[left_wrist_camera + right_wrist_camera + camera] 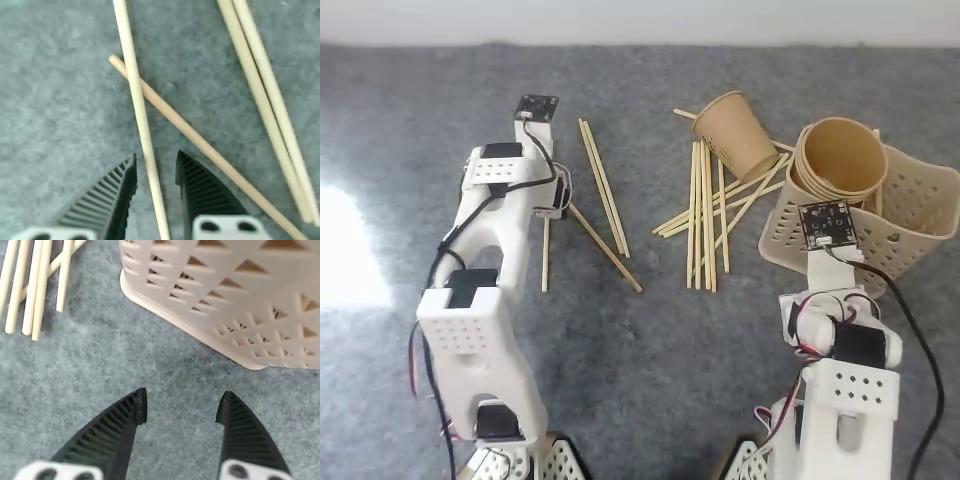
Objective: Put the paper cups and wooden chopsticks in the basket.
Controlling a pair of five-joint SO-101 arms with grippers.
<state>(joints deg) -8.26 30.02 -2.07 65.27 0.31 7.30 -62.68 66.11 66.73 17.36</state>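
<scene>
Chopsticks (705, 215) lie on the mat (650, 370) left of the basket (920, 220) with cups (840, 155) in it, the left gripper (156, 156) spread apart around one stick (135, 95), the right gripper (184, 392) apart by the basket

A grey, felt-like mat (650, 380) covered the whole table, its nap mottled and slightly fuzzy. Along the far edge ran a pale white strip (640, 20), a wall or a board, I could not tell which. A bright patch of light (345, 250) lay on the mat's left side.
</scene>
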